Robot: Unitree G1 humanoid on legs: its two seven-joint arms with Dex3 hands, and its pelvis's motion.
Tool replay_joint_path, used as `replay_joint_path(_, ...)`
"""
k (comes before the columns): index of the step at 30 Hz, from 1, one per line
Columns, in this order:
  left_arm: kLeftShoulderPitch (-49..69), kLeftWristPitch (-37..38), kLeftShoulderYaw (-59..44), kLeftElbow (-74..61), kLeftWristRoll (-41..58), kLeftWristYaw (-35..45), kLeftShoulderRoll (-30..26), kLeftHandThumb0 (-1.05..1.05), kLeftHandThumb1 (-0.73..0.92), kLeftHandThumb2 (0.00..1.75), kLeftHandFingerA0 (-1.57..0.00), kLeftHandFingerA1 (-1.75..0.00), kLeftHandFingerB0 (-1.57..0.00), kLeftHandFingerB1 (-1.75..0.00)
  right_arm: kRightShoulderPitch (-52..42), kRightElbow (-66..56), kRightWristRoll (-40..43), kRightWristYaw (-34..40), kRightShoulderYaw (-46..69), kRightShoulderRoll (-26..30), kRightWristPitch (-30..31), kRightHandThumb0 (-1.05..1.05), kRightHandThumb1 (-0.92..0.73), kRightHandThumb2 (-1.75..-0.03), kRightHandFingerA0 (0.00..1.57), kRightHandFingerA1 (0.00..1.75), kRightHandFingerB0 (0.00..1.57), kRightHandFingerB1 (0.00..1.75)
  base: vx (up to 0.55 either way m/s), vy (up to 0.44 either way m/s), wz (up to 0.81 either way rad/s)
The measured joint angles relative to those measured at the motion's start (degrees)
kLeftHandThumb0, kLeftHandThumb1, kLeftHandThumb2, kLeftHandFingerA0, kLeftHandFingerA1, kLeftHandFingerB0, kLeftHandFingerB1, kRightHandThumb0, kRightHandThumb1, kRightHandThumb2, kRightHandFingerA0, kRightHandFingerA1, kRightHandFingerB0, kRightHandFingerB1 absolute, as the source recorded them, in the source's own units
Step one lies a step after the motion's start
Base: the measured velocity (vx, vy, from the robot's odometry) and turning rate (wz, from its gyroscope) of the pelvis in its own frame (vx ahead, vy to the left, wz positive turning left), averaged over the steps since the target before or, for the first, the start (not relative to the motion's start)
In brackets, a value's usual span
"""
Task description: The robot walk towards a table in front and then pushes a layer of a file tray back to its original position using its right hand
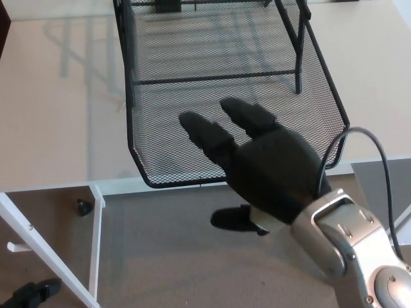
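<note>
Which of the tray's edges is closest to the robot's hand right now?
The front edge of the black mesh tray, overhanging the table's near side: the right hand hovers over it, fingers spread. The other edges lie farther back.

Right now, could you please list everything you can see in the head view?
File tray: one, black wire mesh, on the table, its pulled-out layer reaching the near edge.
Table: one, pale beige top with white frame, across the upper picture.
Floor: grey-brown carpet, below the table.
Small black object: one, on the floor at lower left.
Cable: one, black, looping at the right wrist.
Right hand: one, black, fingers spread over the tray's front edge, holding nothing.
</note>
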State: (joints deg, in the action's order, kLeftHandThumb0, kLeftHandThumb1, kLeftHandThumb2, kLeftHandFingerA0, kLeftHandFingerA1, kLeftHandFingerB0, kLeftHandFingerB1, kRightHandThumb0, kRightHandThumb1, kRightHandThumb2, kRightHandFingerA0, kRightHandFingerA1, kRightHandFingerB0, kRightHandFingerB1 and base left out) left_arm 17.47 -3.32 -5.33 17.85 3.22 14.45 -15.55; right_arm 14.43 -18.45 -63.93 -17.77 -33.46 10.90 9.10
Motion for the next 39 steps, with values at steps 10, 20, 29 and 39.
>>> replay_joint_path(10,-0.23,0.02,-0.07,0.42,-0.02,0.22,0.01,-0.48,0.57,0.71,-0.24,-0.42,-0.22,-0.39,-0.35,5.23,-0.87,1.30,0.21,0.60,-0.62,-0.91,-0.64,-0.95,0.00,0.02,0.00,0.00,0.00,0.000,0.00)
replay_joint_path(20,-0.32,0.04,-0.07,0.48,-0.04,0.25,-0.04,-0.49,0.57,0.71,-0.24,-0.42,-0.22,-0.39,4.64,9.09,-1.19,2.08,1.28,-0.83,-0.26,-0.93,-0.63,-0.95,0.00,0.01,0.00,0.00,0.00,0.000,0.00)
replay_joint_path(29,-0.01,0.04,0.00,-0.80,-0.08,0.25,-0.15,-0.42,0.62,0.59,-0.29,-0.37,-0.25,-0.32,11.91,22.65,-1.63,6.69,0.59,-3.52,-0.05,-0.89,-0.59,-0.91,0.00,0.01,0.00,0.00,0.00,0.000,0.00)
replay_joint_path(39,-0.78,-0.05,0.19,-2.87,-0.08,0.26,-0.15,-0.44,0.63,0.59,-0.28,-0.37,-0.25,-0.32,20.38,39.61,-2.06,11.71,-0.25,-5.17,0.85,-0.92,-0.59,-0.94,0.00,0.02,0.00,0.00,0.00,0.000,0.00)
